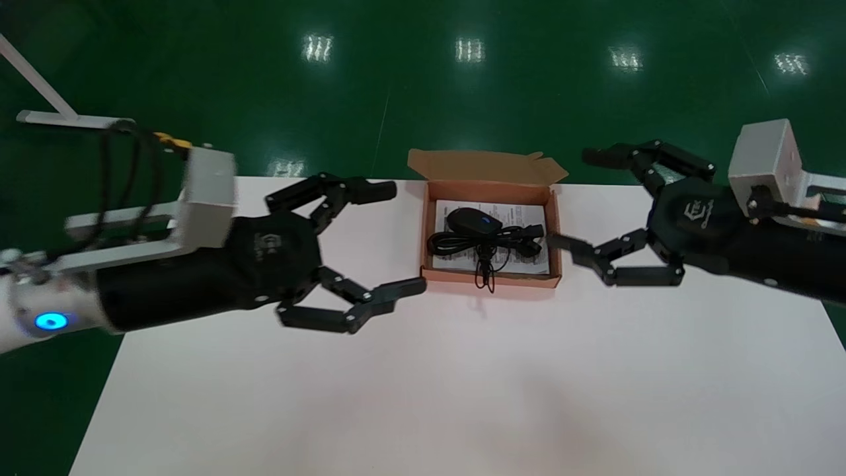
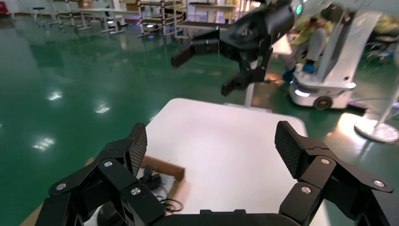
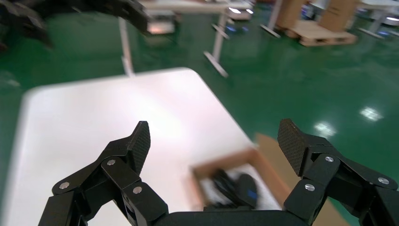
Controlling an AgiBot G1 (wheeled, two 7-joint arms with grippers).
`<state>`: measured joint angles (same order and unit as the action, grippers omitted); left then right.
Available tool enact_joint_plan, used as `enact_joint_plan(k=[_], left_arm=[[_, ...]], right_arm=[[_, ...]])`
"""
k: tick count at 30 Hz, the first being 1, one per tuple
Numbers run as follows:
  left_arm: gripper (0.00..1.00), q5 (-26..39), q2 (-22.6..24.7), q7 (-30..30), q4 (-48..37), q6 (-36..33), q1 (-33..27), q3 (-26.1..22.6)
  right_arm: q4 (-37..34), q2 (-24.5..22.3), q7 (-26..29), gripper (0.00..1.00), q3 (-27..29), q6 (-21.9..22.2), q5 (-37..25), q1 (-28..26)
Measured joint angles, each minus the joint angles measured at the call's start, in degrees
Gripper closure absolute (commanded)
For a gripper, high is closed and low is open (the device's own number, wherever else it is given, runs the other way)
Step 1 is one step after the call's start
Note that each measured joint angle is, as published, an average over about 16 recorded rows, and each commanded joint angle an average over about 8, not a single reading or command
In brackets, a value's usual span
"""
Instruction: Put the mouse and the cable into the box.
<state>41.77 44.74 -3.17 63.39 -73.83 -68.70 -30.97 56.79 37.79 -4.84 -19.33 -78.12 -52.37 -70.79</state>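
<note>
An open cardboard box (image 1: 490,277) stands at the table's far edge with its flap up. Inside it, on a printed sheet, lie a black mouse (image 1: 472,221) and a coiled black cable (image 1: 486,246); one loop of the cable hangs over the front wall. The box (image 3: 269,160), the mouse (image 3: 245,188) and the cable (image 3: 222,184) also show in the right wrist view. My left gripper (image 1: 404,239) is open, just left of the box. My right gripper (image 1: 576,199) is open on the box's right side, its lower finger near the right wall. Neither holds anything.
The white table (image 1: 449,390) stretches toward me from the box. Green floor lies beyond its far edge. A white stand (image 1: 46,106) rises at the far left. In the left wrist view, the box (image 2: 162,167) sits by one finger, with a mobile robot base (image 2: 324,89) beyond the table.
</note>
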Motion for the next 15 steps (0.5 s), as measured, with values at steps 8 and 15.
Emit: enact_joint_plan(k=[8,15], left_arm=[[0.00,0.05,-5.05,7.23,5.30,-6.16,3.71,7.77],[0.00,0.08,-8.91,12.49,9.36,-10.95,6.51,13.81]], right_arm=[[8.53,-1.41,7.92,0.00,1.68,-3.85,5.34,4.68],[15.19,-2.49,13.72,0.00,2.98,-6.85,9.51,8.32]])
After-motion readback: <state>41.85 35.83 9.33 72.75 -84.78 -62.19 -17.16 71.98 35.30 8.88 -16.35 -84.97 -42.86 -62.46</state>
